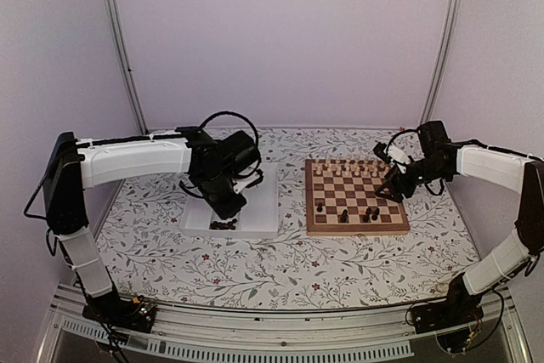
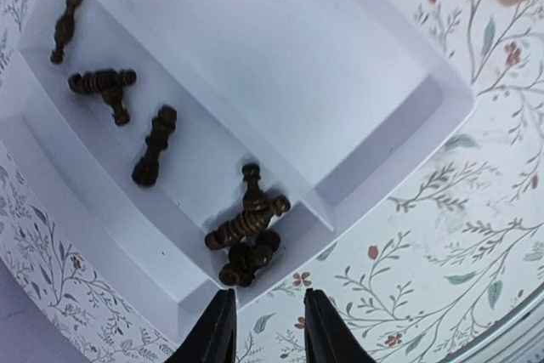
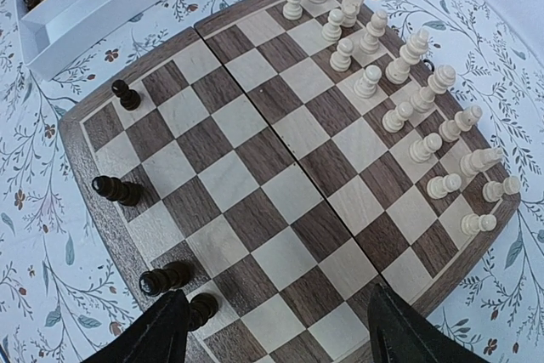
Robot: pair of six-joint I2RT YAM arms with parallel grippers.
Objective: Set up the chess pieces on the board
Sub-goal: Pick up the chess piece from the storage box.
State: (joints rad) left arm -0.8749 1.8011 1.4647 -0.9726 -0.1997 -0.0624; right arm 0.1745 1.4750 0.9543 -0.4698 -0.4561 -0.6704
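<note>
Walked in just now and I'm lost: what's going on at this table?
Two robot arms are setting up a chess game. The left gripper hangs open and empty over a white tray where several dark pieces lie on their sides. The right gripper, open and empty too, hovers above the board. Four more dark ones stand along one edge; the pale pieces fill two rows opposite.

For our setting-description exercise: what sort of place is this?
Probably a robotics lab cell: bare walls framed by metal rails, a left arm and right arm bolted at the table edge.
</note>
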